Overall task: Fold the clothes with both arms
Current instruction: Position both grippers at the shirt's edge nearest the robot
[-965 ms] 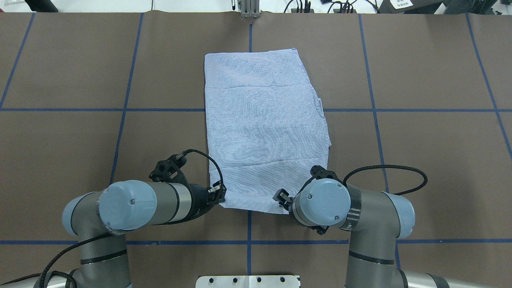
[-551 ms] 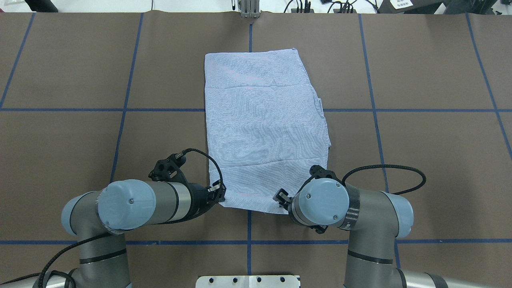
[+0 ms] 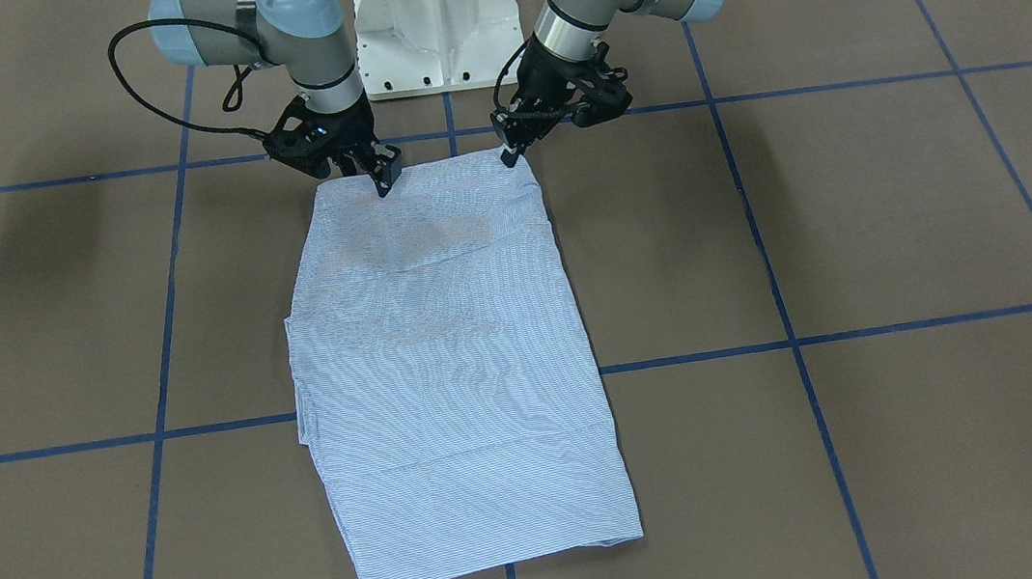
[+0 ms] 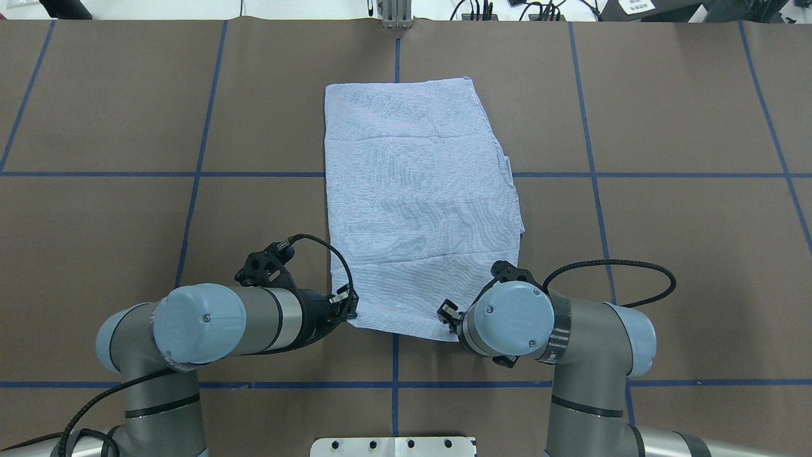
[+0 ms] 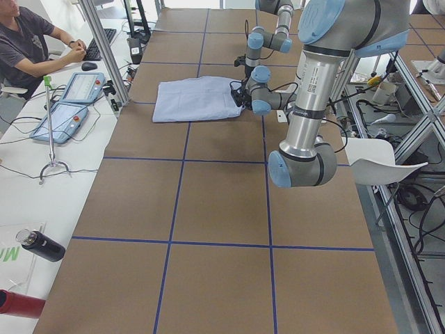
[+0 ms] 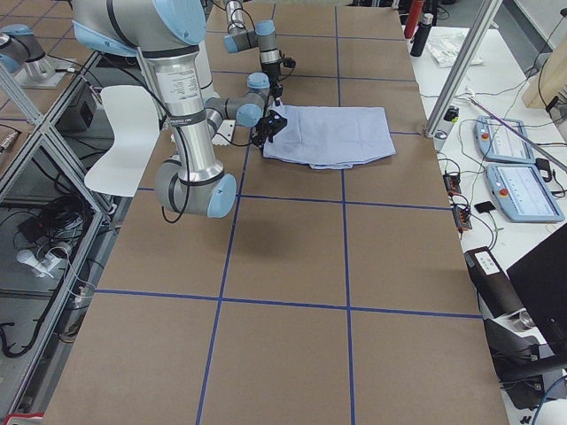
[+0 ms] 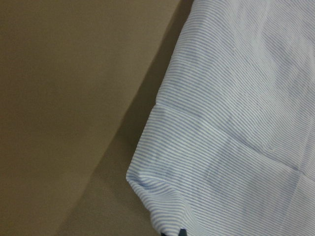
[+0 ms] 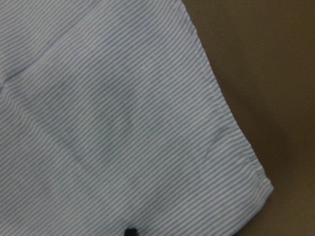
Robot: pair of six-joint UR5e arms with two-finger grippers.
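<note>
The light blue striped shirt (image 4: 419, 203) lies folded into a long rectangle on the brown table, also in the front-facing view (image 3: 447, 365). My left gripper (image 4: 349, 311) is shut on its near left corner, which shows in the front-facing view (image 3: 509, 156). My right gripper (image 4: 447, 315) is closing on the near right corner, at the left of the front-facing view (image 3: 382, 183). Both wrist views show striped cloth close up, left (image 7: 236, 123) and right (image 8: 123, 123), with a dark fingertip at the bottom edge. Collar, label and buttons are hidden.
Blue tape lines (image 4: 393, 174) grid the brown table. The white pedestal base (image 3: 432, 17) stands between the arms. An operator (image 5: 28, 42) sits at a side bench with tablets (image 5: 66, 104). A third arm (image 5: 313, 90) stands near the left side camera.
Both arms have shifted very slightly. The shirt lies as before.
</note>
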